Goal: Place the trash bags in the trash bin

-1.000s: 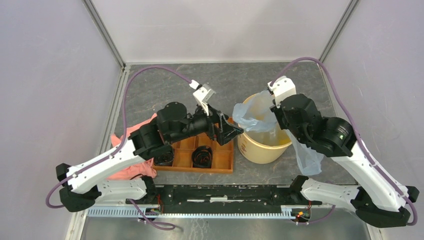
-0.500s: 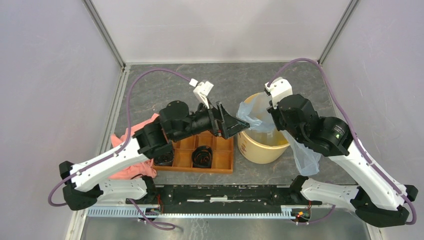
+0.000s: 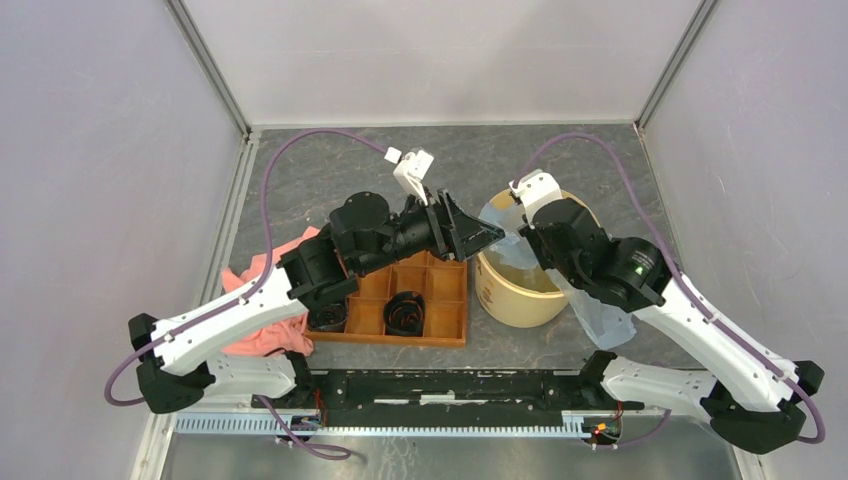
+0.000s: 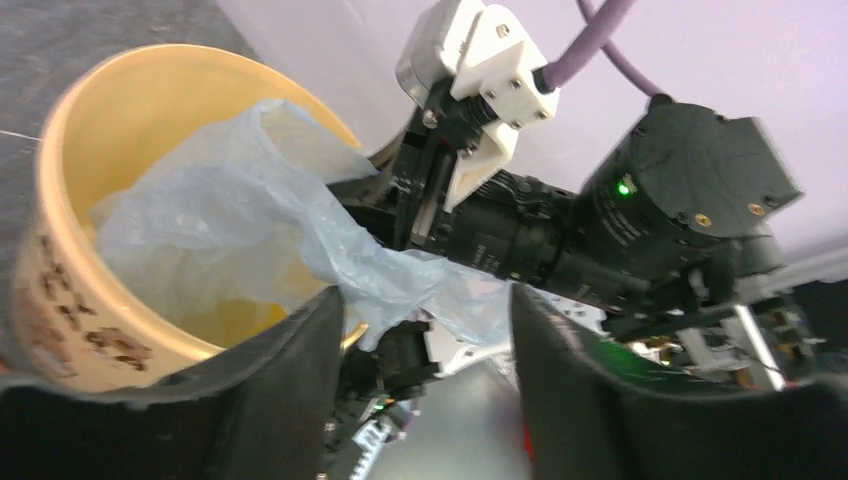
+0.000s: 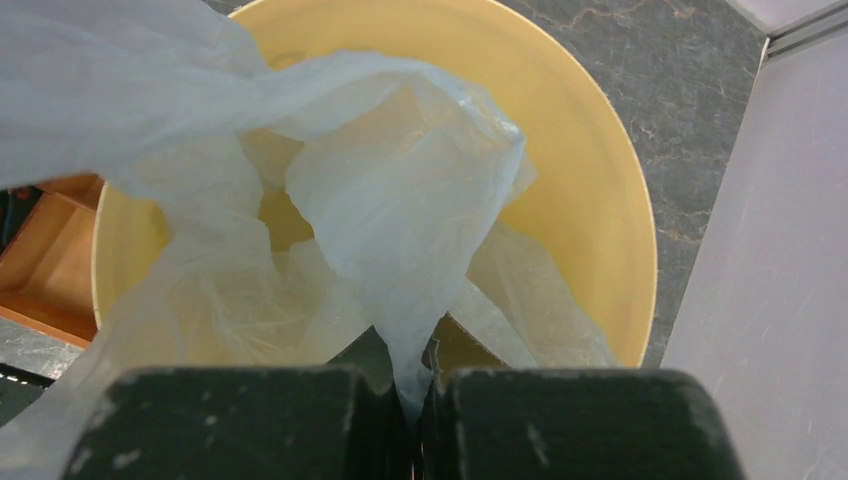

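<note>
Right gripper [image 5: 420, 390] is clamped tight on a twisted fold of the trash bag [image 5: 400, 200]. Its fingers are pressed together with the film pinched between them, above the mouth of the trash bin [image 5: 600, 180]. From the pinch the pale-blue film fans out and down into the bin. Wrinkled layers lie against the yellow inner wall and cover most of the bottom. One sheet runs off to the upper left of the right wrist view, crossing the rim. In the top view another length of bag hangs outside the bin on its near-right side, under the right forearm, down to the table [image 3: 320, 190].

Left gripper [image 4: 425, 300] is spread wide and clamps nothing. A tongue of bag film lies in the gap between its black fingers [image 4: 270, 390]; whether it touches them cannot be told. The top view puts this gripper at the bin's left rim, pointed toward the right wrist, the two grippers close together.

The bin stands upright on the grey mottled table, right of centre. Just beside it on the left is an orange-brown compartment tray [image 3: 400, 340]. A black round item [image 3: 405, 312] sits in a near-middle compartment. A dark item [image 3: 330, 315] sits in the near-left one, partly under the left arm. A salmon-pink cloth [image 3: 265, 335] is crumpled left of the tray, at its left edge; touching or overlapping, cannot tell.
</note>
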